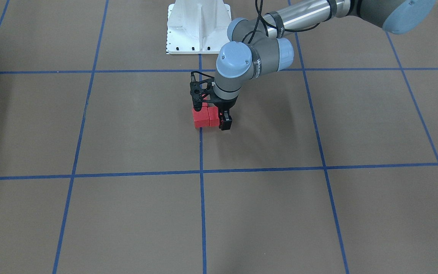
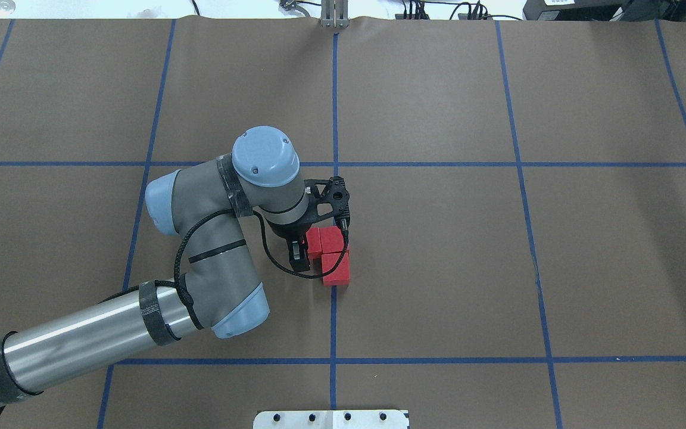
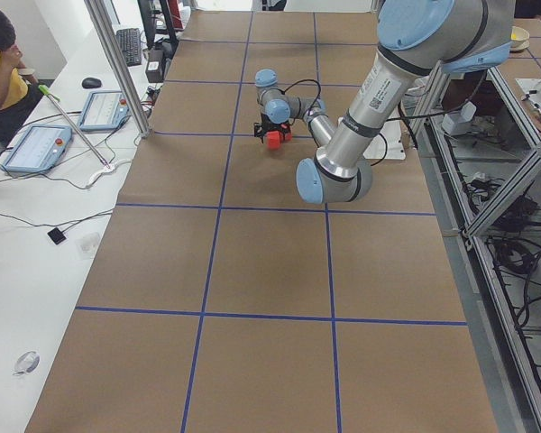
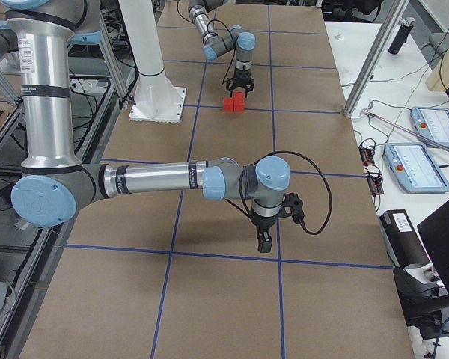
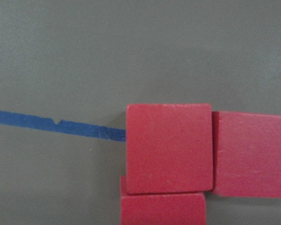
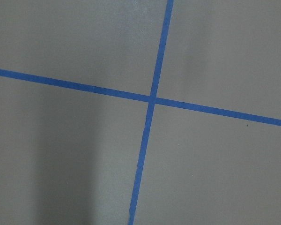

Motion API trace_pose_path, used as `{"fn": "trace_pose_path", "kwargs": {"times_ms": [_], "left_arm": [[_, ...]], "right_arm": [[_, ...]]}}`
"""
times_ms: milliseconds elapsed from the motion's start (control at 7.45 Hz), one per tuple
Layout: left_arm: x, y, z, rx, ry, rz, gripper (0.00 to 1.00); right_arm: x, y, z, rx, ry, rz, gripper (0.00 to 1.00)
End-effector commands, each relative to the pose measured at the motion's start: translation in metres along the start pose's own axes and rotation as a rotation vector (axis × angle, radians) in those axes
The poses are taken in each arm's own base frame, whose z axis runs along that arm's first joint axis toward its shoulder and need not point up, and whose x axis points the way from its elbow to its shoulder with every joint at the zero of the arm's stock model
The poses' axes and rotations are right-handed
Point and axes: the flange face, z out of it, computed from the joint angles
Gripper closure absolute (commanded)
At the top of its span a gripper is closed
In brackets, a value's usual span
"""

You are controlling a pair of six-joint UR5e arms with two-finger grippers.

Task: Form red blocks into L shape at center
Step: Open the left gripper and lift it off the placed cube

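Three red blocks lie touching in an L on the blue centre line: two side by side [image 2: 331, 238] [image 2: 315, 241] and one nearer the robot [image 2: 337, 270]. In the front view they show as a pair [image 1: 200, 117] with the third behind the wrist. The left wrist view shows all three close up [image 5: 168, 147]. My left gripper [image 2: 301, 250] [image 1: 223, 118] stands at table height against the blocks' left side. One finger [image 2: 299, 258] shows in each view, the jaws look apart, and it holds nothing. My right gripper [image 4: 263, 241] hovers far off; I cannot tell its state.
The brown table carries a blue tape grid [image 2: 334, 360]. The white robot base [image 1: 198, 26] stands at the table's near edge. The right wrist view shows only a tape crossing [image 6: 151, 98]. An operator [image 3: 0, 54] sits beside the table with tablets.
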Motion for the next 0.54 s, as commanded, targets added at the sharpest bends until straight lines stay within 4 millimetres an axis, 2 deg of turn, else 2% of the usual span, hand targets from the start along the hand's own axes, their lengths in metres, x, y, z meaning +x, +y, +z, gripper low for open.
{"fn": "trace_pose_path", "kwargs": {"times_ms": [0,268,403], "left_arm": [[0.002,-0.004,-0.015,0.023,-0.005,0.011,0.0],[0.005,-0.006,-0.051,0.073,-0.026,0.024,0.0],[-0.008,0.001,-0.068,0.064,-0.045,-0.001,0.0]], "right_arm": [[-0.001,-0.001,-0.001,0.002,0.0,-0.002,0.01],[-0.001,-0.001,-0.001,0.002,0.0,-0.002,0.01],[0.0,-0.001,0.0,0.001,0.0,-0.001,0.01]]}}
